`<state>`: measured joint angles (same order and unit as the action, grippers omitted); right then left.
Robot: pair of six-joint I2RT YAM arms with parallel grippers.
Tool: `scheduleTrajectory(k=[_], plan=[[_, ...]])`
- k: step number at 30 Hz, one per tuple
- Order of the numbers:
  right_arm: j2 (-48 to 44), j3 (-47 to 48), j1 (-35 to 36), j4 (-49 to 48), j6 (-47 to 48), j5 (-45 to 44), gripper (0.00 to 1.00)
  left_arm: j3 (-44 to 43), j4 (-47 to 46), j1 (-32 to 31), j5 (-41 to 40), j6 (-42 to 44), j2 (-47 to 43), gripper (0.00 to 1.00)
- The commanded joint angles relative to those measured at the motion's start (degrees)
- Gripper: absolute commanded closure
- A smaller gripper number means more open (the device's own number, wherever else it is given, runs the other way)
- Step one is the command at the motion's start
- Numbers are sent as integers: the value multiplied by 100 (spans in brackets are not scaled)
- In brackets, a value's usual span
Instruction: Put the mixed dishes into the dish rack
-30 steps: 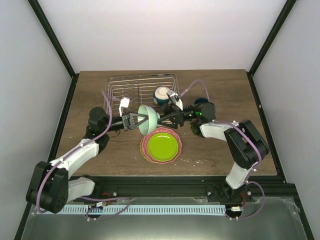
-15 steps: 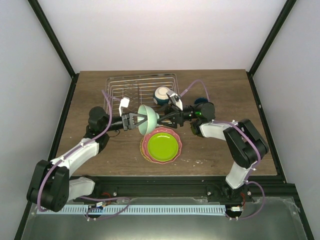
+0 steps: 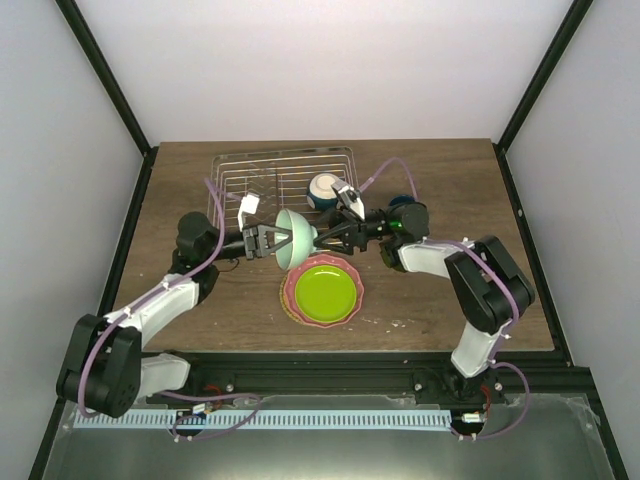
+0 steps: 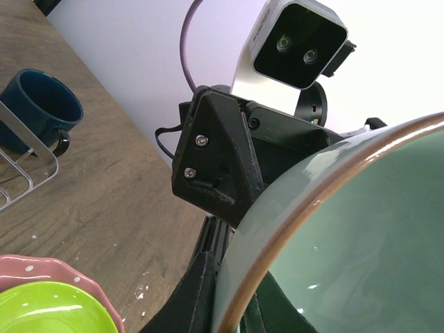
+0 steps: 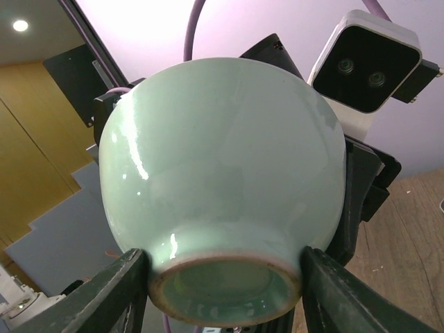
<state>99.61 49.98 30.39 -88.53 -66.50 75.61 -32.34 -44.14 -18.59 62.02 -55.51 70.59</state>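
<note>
Above mid-table, the left gripper (image 3: 272, 241) clenches the rim of a pale mint glazed bowl (image 3: 297, 238) — right gripper (image 3: 321, 238) fingers (image 5: 121, 291) flank its foot, grip unclear — just near of the silver wire dish rack (image 3: 240, 180); dark wood-grain tabletop (image 3: 450, 180), white walls (image 3: 320, 70).

Glossy, smooth glazed ceramic of the pale mint bowl (image 5: 222, 159), duller at its foot ring; matt grained wood table (image 3: 460, 190); shiny metal-wire dish rack (image 3: 240, 175); matt black plastic fingers (image 5: 118, 295) of the right gripper (image 5: 223, 288).
</note>
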Motion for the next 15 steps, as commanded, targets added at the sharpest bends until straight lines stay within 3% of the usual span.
scheduleTrajectory(k=[1, 6, 11, 15], plan=[[360, 274, 312, -1861, -34, -51, 51, -428, -519, -206, -469, 116, 170, 100], [548, 367, 309, -1861, -75, -60, 49, -434, -838, -206, -433, 17, 421, 100], [632, 366, 312, -1861, -93, -76, 33, -472, -1115, -206, -382, -162, 512, 100], [647, 334, 314, -1861, -74, -73, 26, -499, -1055, -206, -375, -136, 436, 100]])
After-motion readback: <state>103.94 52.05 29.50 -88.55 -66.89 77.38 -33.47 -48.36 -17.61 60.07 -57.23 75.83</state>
